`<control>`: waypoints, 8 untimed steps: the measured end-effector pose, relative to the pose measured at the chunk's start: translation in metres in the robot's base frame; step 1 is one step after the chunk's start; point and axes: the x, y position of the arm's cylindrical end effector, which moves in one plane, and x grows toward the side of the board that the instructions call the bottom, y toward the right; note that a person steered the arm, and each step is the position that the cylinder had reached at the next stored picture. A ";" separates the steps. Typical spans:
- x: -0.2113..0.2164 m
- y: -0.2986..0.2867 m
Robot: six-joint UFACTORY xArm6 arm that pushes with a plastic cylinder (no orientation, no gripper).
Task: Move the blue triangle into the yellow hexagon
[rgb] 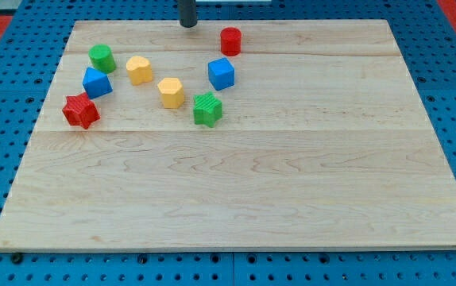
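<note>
The blue triangle (96,83) lies near the board's left edge, between a green cylinder and a red star. The yellow hexagon (171,92) lies to its right, about a third of the way across the board, with a gap between them. A second yellow block (139,70) sits above and between the two. My tip (188,25) is at the board's top edge, well above the yellow hexagon and far to the upper right of the blue triangle. It touches no block.
The green cylinder (102,58) is just above the blue triangle. The red star (80,110) is just below it. A green star (207,109), a blue cube (222,73) and a red cylinder (230,40) stand right of the hexagon. The wooden board (291,199) lies on a blue pegboard.
</note>
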 end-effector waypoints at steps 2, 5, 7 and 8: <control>0.000 0.002; -0.001 -0.027; 0.013 -0.105; 0.022 -0.161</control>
